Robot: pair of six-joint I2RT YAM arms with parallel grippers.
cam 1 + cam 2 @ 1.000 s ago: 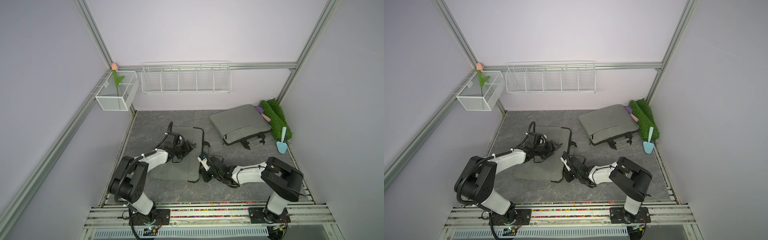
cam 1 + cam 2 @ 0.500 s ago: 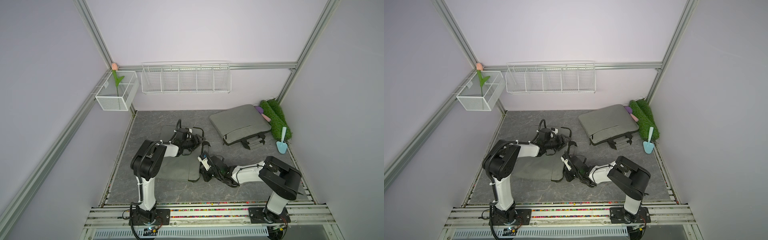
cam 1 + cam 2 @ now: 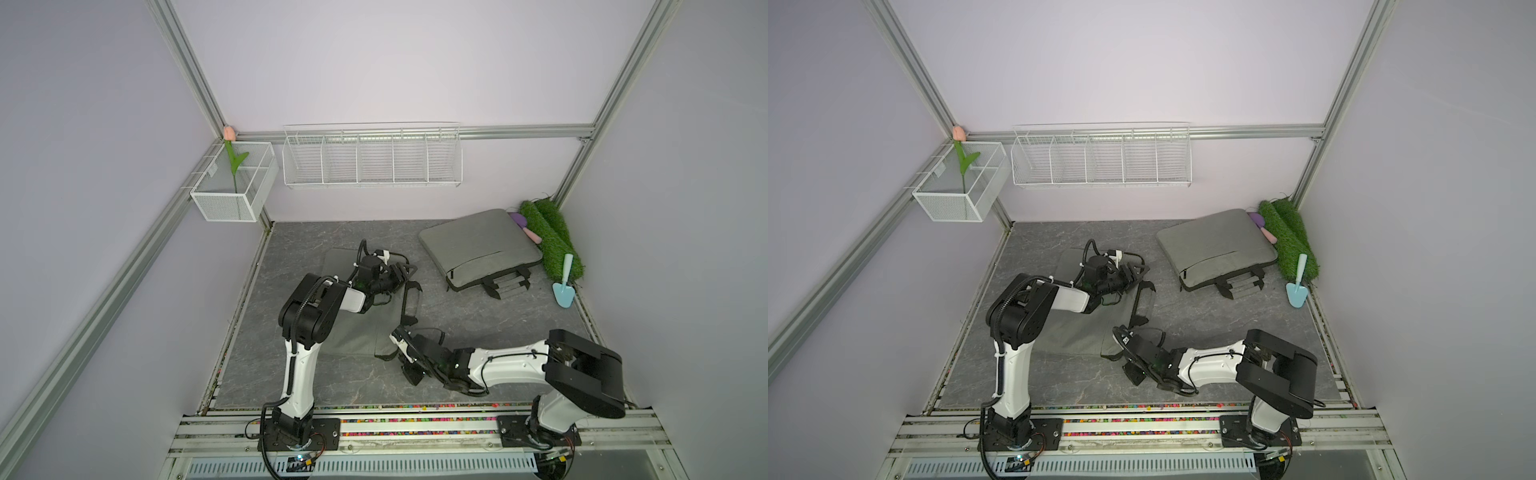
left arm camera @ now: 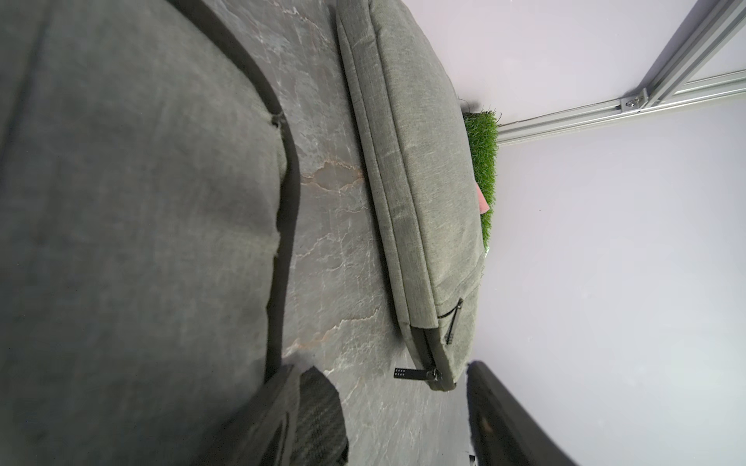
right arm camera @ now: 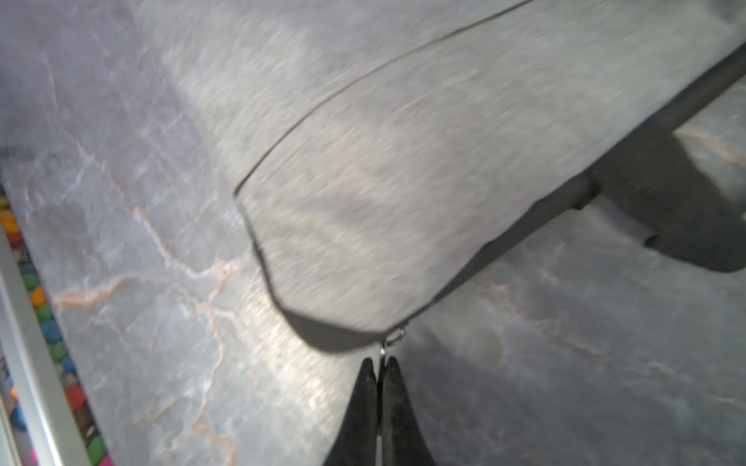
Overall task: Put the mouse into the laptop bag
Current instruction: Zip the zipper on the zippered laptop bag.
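Laptop bag [image 3: 361, 332]: grey, lay flat on worktop [image 3: 457, 324]. Right hand [image 5: 379, 373]: was pinched shut on zipper pull [image 5: 390, 341] at the bag's corner. Left hand [image 3: 400, 274]: jaws stood apart, empty, over the far edge. Mouse: was nowhere visible. Step judged: unzipping. Next called for drawing the pull along the seam, bag steadied.

Setting: robot test cell, probably a laboratory. Evidence:
- silver aluminium-extrusion frame [image 3: 519, 131] around plain lilac wall panels [image 3: 374, 62]
- grey marble-patterned tabletop [image 3: 311, 241]
- white-and-black left robot arm [image 3: 299, 365] and right robot arm [image 3: 503, 365], mounted on a front metal rail [image 3: 415, 424]
- white wire wall rack [image 3: 372, 158]
- green artificial-turf roll [image 3: 552, 237]
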